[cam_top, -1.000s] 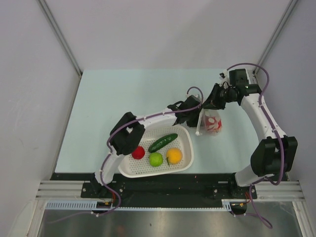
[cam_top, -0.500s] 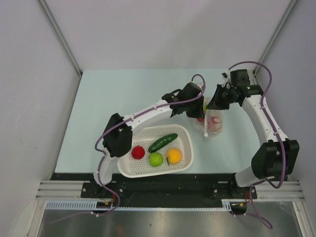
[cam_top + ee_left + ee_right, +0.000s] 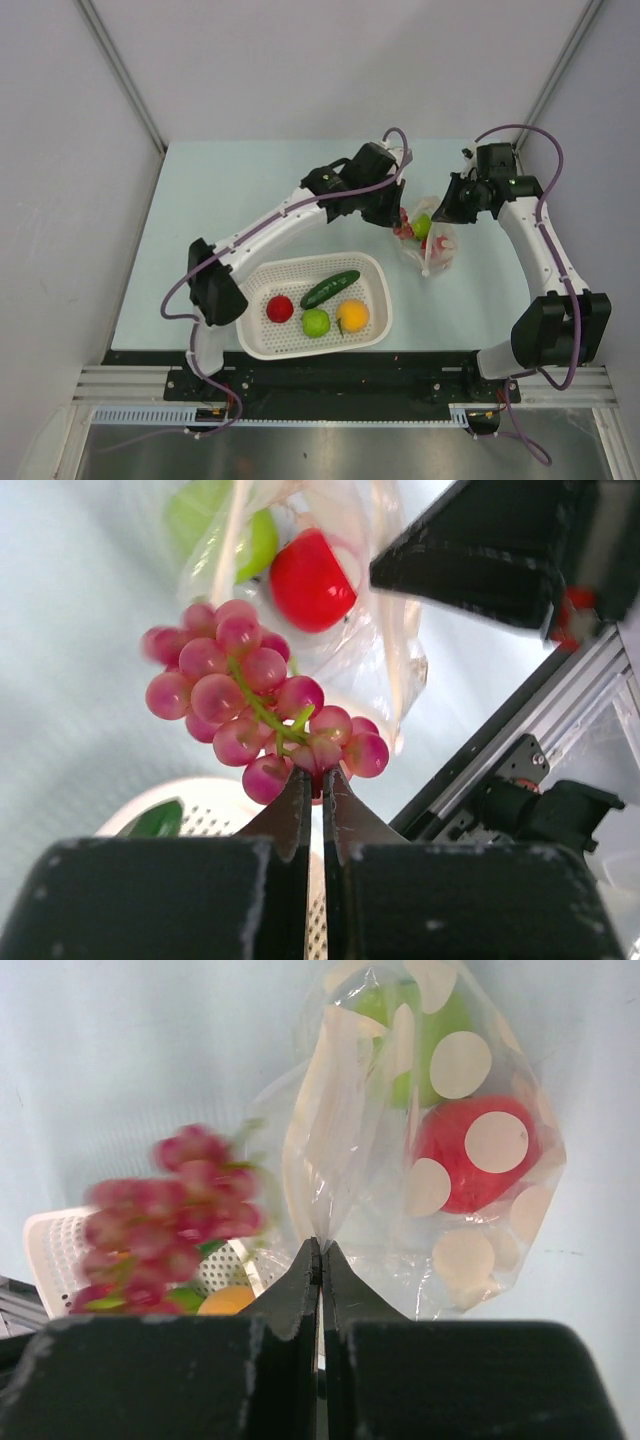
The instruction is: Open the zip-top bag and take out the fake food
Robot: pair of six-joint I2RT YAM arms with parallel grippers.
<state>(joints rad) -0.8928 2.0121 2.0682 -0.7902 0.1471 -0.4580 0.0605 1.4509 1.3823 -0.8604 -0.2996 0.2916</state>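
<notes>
Top external view shows a pale blue table with a white perforated basket at the middle of its front edge. The left arm runs behind the basket toward the back right, and the right arm curves in from the right edge to meet it. Between them, near the right edge, a clear bag hangs from the right gripper, whose jaws are pressed together on a fold of its plastic. The left gripper is clamped on the end of a bunch of grapes, held just beside the bag's mouth and partly blocking it. A green piece and a red piece sit inside the bag. A cucumber, orange fruit, green fruit and red fruit lie in the basket.
</notes>
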